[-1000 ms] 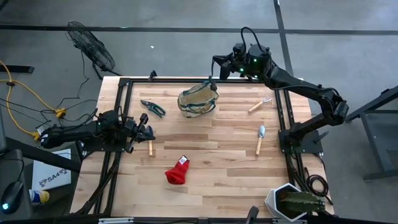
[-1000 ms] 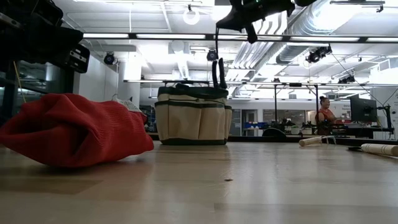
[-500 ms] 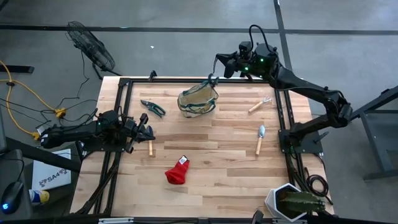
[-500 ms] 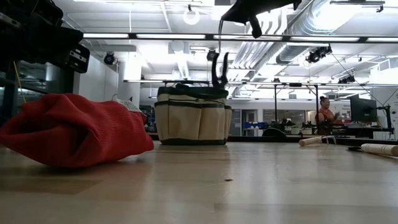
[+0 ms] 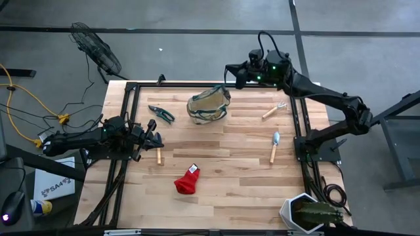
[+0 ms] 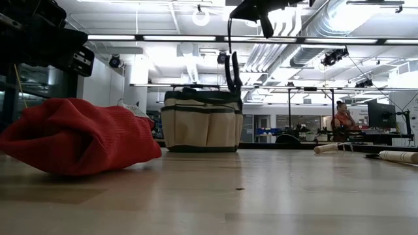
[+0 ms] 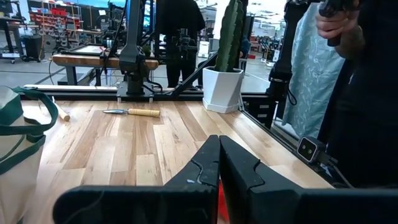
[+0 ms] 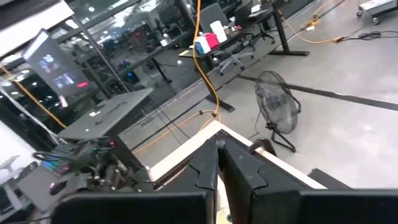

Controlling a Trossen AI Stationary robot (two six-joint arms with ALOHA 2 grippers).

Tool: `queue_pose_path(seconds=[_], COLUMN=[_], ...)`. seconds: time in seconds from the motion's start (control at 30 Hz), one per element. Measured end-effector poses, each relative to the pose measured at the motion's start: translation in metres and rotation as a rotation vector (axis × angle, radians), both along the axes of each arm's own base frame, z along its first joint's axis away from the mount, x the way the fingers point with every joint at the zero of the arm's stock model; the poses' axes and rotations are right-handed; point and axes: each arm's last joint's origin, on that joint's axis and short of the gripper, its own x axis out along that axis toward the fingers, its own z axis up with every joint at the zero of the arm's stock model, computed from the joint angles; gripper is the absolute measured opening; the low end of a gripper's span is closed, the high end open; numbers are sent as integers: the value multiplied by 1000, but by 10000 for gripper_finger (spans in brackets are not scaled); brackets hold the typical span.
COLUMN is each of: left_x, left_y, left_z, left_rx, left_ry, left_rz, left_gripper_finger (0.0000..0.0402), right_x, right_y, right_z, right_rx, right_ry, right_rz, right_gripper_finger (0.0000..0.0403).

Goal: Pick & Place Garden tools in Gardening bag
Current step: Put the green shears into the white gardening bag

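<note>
I have the right gripper (image 5: 229, 73) at the upper centre of the high view, above the gardening bag's (image 5: 209, 105) far right rim, fingers pressed together on a thin dark strap (image 6: 230, 68) that runs down to the bag's right edge in the low view. My worry is the release: the strap runs down to the bag, so it could pull the bag along or tip it over on the worktop (image 5: 223, 170). It may also swing if I move quickly. The left gripper (image 5: 155, 140) waits at the left edge, fingers pressed together on nothing I can see. Still on the worktop are the shear (image 5: 161, 113), the trowel (image 5: 274, 147), the fork (image 5: 273, 109) and the red cloth (image 5: 187, 179).
</note>
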Motion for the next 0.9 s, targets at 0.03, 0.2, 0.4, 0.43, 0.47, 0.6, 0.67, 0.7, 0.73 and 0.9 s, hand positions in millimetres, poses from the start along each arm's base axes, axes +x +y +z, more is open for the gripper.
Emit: queue_pose_path(seconds=[0.03, 0.2, 0.4, 0.43, 0.47, 0.6, 0.67, 0.7, 0.73, 0.9], left_x=[0, 0, 0, 0, 0, 0, 0, 0, 0, 0], left_y=[0, 0, 0, 0, 0, 0, 0, 0, 0, 0], left_z=[0, 0, 0, 0, 0, 0, 0, 0, 0, 0], left_rx=[0, 0, 0, 0, 0, 0, 0, 0, 0, 0], left_ry=[0, 0, 0, 0, 0, 0, 0, 0, 0, 0], left_rz=[0, 0, -1, -1, -1, -1, -1, -1, -1, -5], left_gripper_finger=[0, 0, 0, 0, 0, 0, 0, 0, 0, 0], right_x=[1, 2, 2, 2, 2, 2, 2, 2, 2, 1], right_y=[1, 3, 3, 3, 4, 4, 4, 4, 4, 4], right_z=[0, 2, 5, 5, 5, 4, 2, 1, 0, -3], right_rx=[-2, -7, 2, 4, 5, 11, 19, 22, 25, 35], right_ry=[-4, -19, -55, -55, -54, -45, -28, -18, -8, 24], right_rz=[5, 12, 35, 36, 42, 54, 52, 48, 43, 29], right_gripper_finger=[4, 4, 4, 4, 4, 4, 4, 4, 4, 4])
